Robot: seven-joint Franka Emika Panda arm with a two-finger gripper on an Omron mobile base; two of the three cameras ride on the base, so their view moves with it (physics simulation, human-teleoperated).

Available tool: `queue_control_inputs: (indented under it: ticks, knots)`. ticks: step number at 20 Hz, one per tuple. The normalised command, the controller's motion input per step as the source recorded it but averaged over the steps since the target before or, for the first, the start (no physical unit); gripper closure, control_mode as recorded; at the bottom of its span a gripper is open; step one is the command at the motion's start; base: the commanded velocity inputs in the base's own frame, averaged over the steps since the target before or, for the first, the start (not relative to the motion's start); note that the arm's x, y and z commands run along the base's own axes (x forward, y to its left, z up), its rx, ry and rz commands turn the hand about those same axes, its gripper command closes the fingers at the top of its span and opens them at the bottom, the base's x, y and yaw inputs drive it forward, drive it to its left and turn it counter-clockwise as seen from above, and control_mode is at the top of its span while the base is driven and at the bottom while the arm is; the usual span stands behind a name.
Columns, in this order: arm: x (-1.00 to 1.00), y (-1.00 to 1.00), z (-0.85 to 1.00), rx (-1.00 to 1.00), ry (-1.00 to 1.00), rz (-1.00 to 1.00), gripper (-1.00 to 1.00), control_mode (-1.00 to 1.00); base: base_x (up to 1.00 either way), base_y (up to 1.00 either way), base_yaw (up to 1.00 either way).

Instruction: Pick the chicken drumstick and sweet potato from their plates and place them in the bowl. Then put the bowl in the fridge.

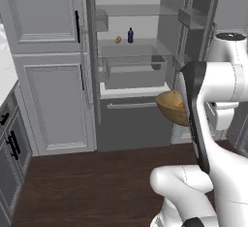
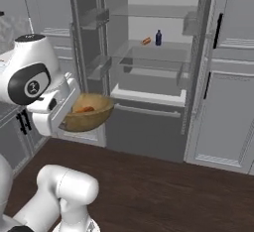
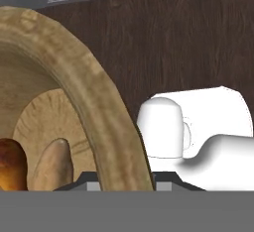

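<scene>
Near the middle of the frame, the pincer (image 3: 119,184) grips one round wooden bowl's (image 2: 92,113) rim before the open grey fridge (image 2: 154,67).

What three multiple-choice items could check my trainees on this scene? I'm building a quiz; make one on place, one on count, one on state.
1. Where is the bowl?
A. on a fridge shelf
B. held up by the arm before the fridge
C. on the floor

2. How many items stand on the fridge's lower glass shelf?
A. two
B. none
C. five

3. The fridge is:
A. shut
B. open
C. tipped over

Answers:
1 B, the bowl hangs at the gripper, short of the shelves.
2 A, a dark bottle and a small orange item.
3 B, shelves and door bins show.
</scene>
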Motion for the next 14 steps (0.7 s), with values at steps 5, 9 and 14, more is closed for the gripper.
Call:
queue_control_inputs:
  ticks: [5,9,14]
  knots:
    - [0.0,0.0,0.0,0.0,0.0,0.0,1.0,1.0,0.82,-0.03,-0.13]
    - [0.0,0.0,0.0,0.0,0.0,0.0,1.0,1.0,0.99,0.15,0.0]
    - [0.0,0.0,0.0,0.0,0.0,0.0,1.0,1.0,0.88,0.05,-0.14]
